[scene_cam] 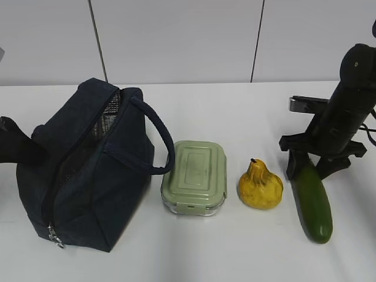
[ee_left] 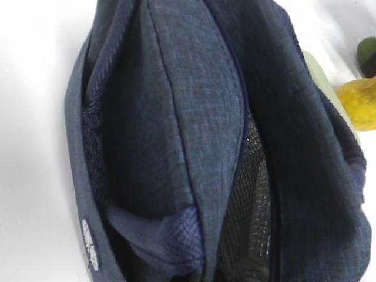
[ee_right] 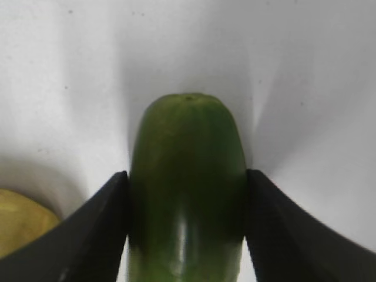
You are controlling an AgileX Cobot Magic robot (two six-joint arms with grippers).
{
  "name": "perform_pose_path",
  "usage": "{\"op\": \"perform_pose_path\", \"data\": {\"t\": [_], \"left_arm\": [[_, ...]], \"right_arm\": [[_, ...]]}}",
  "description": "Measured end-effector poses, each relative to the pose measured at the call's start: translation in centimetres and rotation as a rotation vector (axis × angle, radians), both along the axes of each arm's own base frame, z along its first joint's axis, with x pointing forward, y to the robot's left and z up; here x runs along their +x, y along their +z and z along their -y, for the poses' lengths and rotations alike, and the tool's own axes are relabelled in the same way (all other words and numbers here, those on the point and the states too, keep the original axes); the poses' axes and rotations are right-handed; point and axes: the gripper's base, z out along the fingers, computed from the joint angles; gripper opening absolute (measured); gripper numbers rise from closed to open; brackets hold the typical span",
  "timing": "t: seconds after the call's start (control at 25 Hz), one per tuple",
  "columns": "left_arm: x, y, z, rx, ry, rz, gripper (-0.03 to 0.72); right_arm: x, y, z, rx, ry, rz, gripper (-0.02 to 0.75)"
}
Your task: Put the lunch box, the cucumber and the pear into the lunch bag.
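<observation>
Exterior view: the right gripper straddles the cucumber's far end, pear, lunch box and lunch bag lying leftward of it; left wrist view: the bag's gaping zip, with pear, lunch box edge and cucumber tip at the right (left gripper unseen); right wrist view: fingers pinching the cucumber; the grasp is in hand, and next comes a lift toward the bag.

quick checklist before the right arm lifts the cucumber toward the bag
1. Right pincer straddles the cucumber, a finger on each side: ok.
2. Firm grip on it: cannot tell.
3. Lunch bag zip parted, mesh lining showing: ok.
4. Opening wide enough for the cucumber: cannot tell.
5. Pear and lunch box lie between cucumber and bag, so lift over them: not ok for a low path.
6. Left pincer holding the bag: cannot tell.
</observation>
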Motion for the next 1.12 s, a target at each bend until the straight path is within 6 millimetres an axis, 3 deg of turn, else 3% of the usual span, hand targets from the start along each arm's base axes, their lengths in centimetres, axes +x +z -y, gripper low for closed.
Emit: {"op": "perform_pose_path", "data": {"t": [0.2,0.32,0.44,0.6,0.8,0.92,1.12], "left_arm": [[0.0,0.0,0.0,0.001,0.002,0.004,0.002],[0.0,0.0,0.0,0.001,0.002,0.003,0.002],[0.0,0.0,0.0,0.001,0.002,0.003,0.001],[0.0,0.0,0.0,0.001,0.003,0.005,0.001],[0.1,0.0,0.0,-0.003,0.005,0.005,0.001],[0.1,0.0,0.0,-0.007,0.007,0.006,0.001],[0.1,0.1,0.1,-0.013,0.011,0.007,0.001]], "right_arm": [[0.0,0.2,0.0,0.003,0.002,-0.012,0.395],[0.6,1.6,-0.1,0.006,0.011,0.004,0.395],[1.5,5.4,-0.4,0.037,0.015,0.077,0.395],[2.4,12.1,-2.0,0.229,0.036,0.209,0.395],[2.6,17.8,-8.0,0.574,0.129,0.350,0.395],[1.8,18.9,-12.6,0.692,0.181,0.393,0.395],[0.2,19.7,-19.5,0.747,0.224,0.504,0.395]]}}
